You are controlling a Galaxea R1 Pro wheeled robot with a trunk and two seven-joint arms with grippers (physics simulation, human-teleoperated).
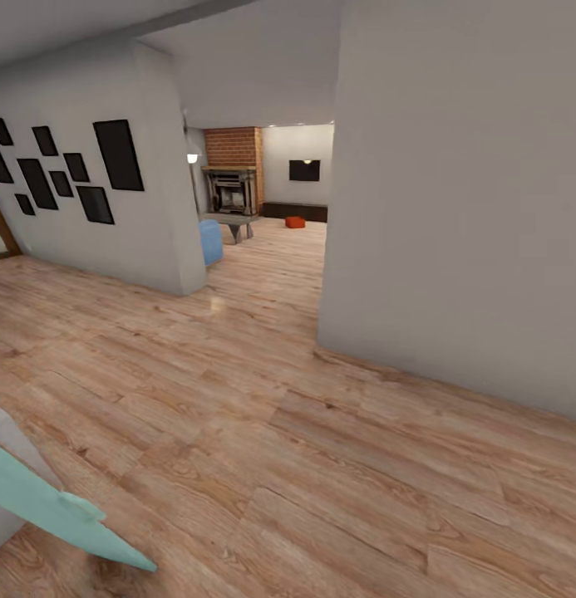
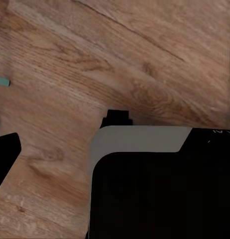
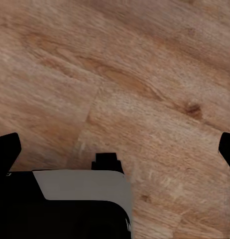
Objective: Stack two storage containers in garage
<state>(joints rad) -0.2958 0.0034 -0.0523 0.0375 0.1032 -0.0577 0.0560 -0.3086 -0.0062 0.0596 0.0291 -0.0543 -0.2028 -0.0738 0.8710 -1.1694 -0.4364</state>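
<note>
Through the doorway far ahead lies the living room, with its red-brick fireplace point(image 1: 233, 170), wall TV point(image 1: 304, 170) and long dark low cabinet point(image 1: 296, 212). One red-orange storage container point(image 1: 295, 222) sits on the wood floor in front of that cabinet, small at this distance. My right gripper point(image 3: 116, 147) hangs open over bare wood planks, a black fingertip at each side. My left gripper point(image 2: 115, 144) also points down at the planks; one black finger point(image 2: 5, 154) shows far out to the side, so it stands open. Neither holds anything.
A white wall corner point(image 1: 454, 208) juts in at the right and a wall with black picture frames point(image 1: 80, 174) stands left, leaving a passage between them. A blue seat point(image 1: 210, 241) and grey low table point(image 1: 231, 223) stand past the left wall. A teal-edged object point(image 1: 63, 507) is at lower left.
</note>
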